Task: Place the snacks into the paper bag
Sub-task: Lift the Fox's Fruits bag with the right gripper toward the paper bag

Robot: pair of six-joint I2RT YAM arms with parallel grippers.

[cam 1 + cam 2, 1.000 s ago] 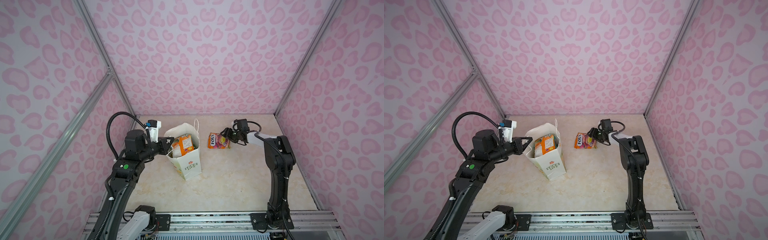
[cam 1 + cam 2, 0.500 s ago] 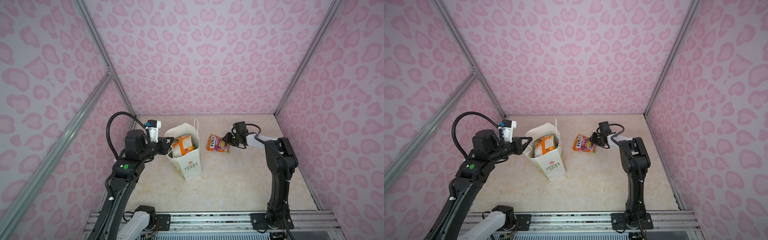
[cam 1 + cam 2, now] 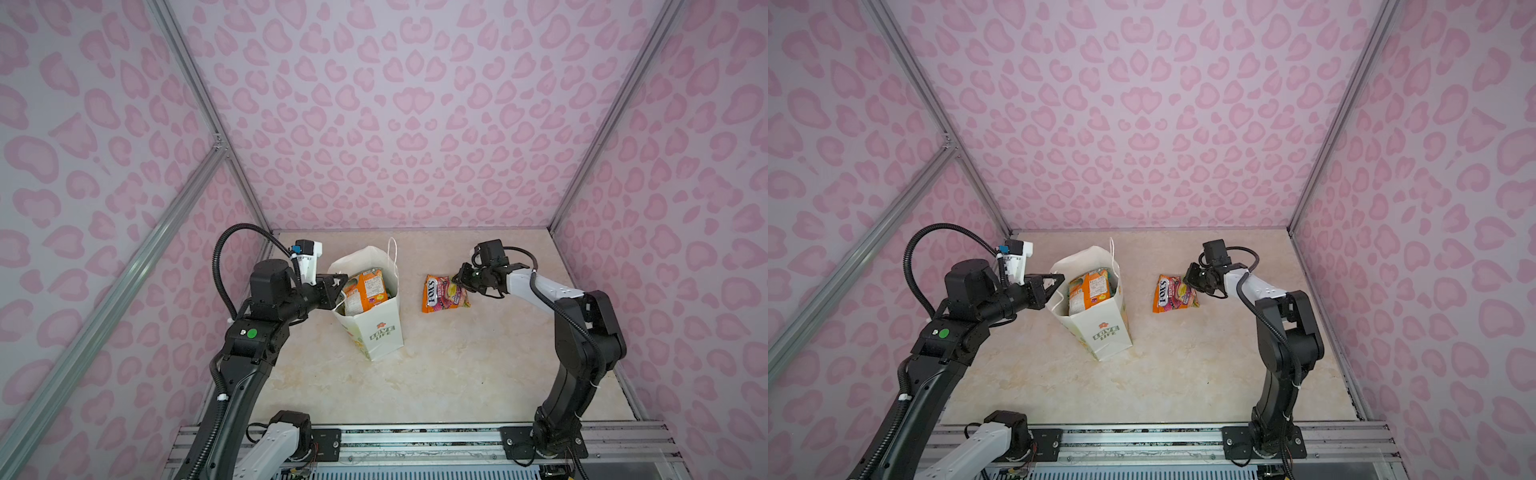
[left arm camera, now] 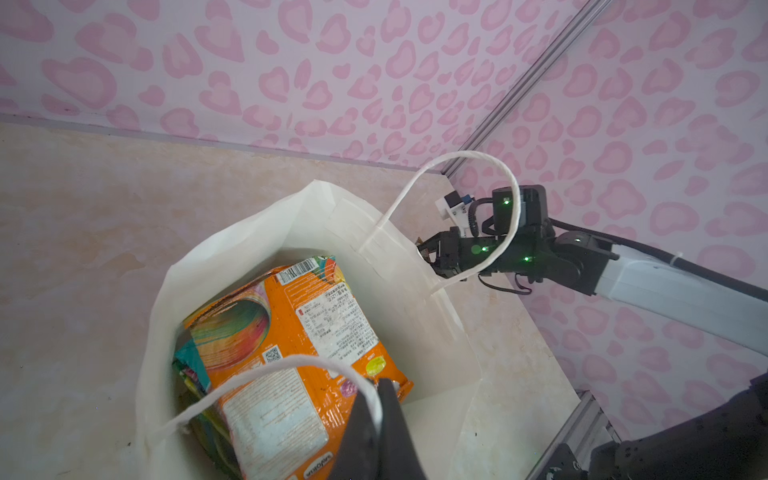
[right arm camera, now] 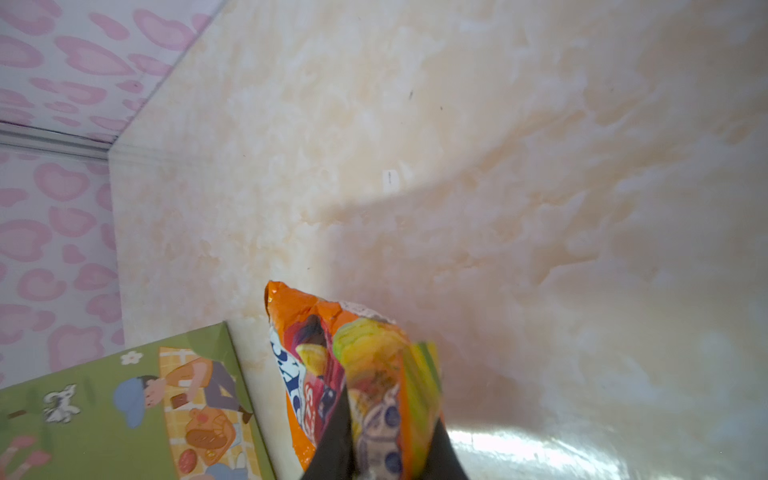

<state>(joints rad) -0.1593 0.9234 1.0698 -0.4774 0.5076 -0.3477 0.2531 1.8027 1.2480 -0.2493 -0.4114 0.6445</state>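
Right hand (image 3: 459,278) is on the orange pouch (image 3: 442,294), out on the desk (image 3: 457,365) beside the paper bag (image 3: 380,332), on the right arm's side of it and clear of its wall. From the wrist camera, the two dark fingers sit either side of the pouch's crumpled end (image 5: 332,332), drawn in narrow and pinching it, so that reads as a grip. I can't tell whether the pouch is off the desk yet.

The geometry matters here. The pouch's long axis runs from the right hand (image 5: 390,411) straight toward the bag (image 5: 104,395). The held end is the one farthest from the bag, so the free end leads.

On the bag's opposite side, the left hand (image 4: 380,386) is clamped tight on the near handle (image 4: 270,370), holding the mouth open. The bag (image 4: 291,224) stands upright with other pouches (image 4: 299,324) packed in, filling the half nearer the left hand. The free space is against the wall facing the pouch.

The right arm is nearer the pouch, no contest. My read is up, across, and over the rim, with that far handle loop (image 4: 498,178) standing tall in the way.
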